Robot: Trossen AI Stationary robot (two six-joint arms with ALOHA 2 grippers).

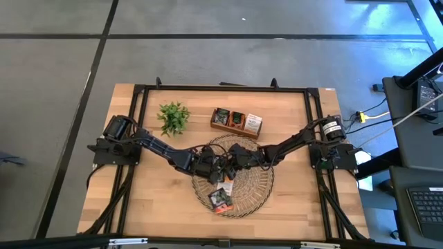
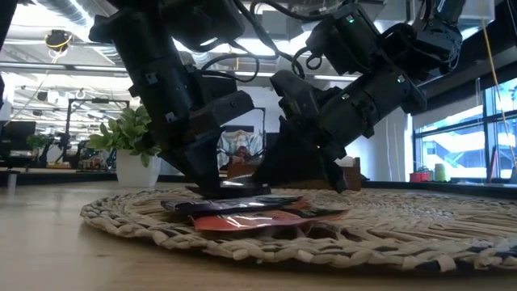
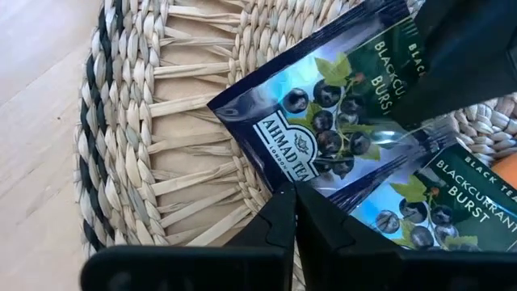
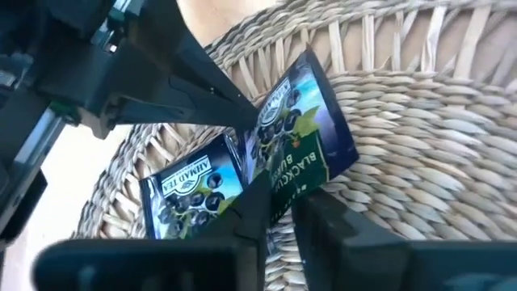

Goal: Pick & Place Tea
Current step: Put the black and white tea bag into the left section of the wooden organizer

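Note:
A dark blue blackcurrant tea sachet (image 3: 323, 121) sits near the middle of the round woven tray (image 1: 259, 187), between both grippers. My left gripper (image 3: 292, 198) is shut on its edge beside the brand logo. My right gripper (image 4: 279, 212) is closed on the opposite edge. A second blue sachet (image 4: 194, 186) lies flat on the tray beside it. More sachets (image 1: 220, 199), orange and dark, lie on the tray's near part. My left gripper pinches the sachet's edge by the logo (image 3: 283, 174) between its fingertips, slanting down from the table's left. The sachet is raised a little above the tray there. My right gripper has the sachet's opposite edge, by the printed words (image 4: 283, 182), between its two fingers, coming from the table's right and slanting down; the fingers hide the exact spot.
A brown wooden box (image 1: 237, 122) holding sachets stands beyond the tray's far rim. A small green plant (image 1: 173, 117) stands at the far left. Bare wood lies to the tray's left and right. A black frame (image 1: 138, 138) borders the table.

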